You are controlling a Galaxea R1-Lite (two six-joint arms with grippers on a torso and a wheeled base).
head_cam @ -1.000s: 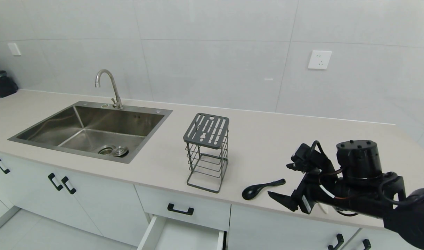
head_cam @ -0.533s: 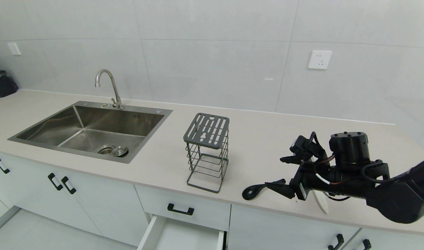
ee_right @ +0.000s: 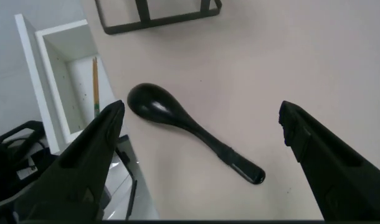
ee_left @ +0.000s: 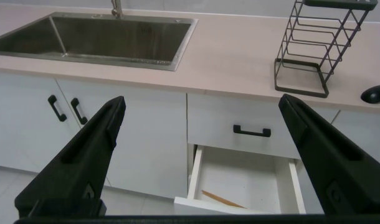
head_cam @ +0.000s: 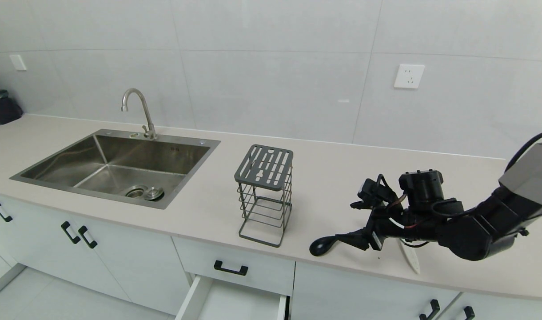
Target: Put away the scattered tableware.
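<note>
Early stage: spoon lies loose at 4 o'clock from rack, with right gripper over it and left gripper empty, both with fingers apart.

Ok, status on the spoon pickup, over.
Right gripper open above black spoon, spoon flat on counter between its fingers. Left gripper open, low before the open drawer. White utensil nearby, clear of spoon.
</note>
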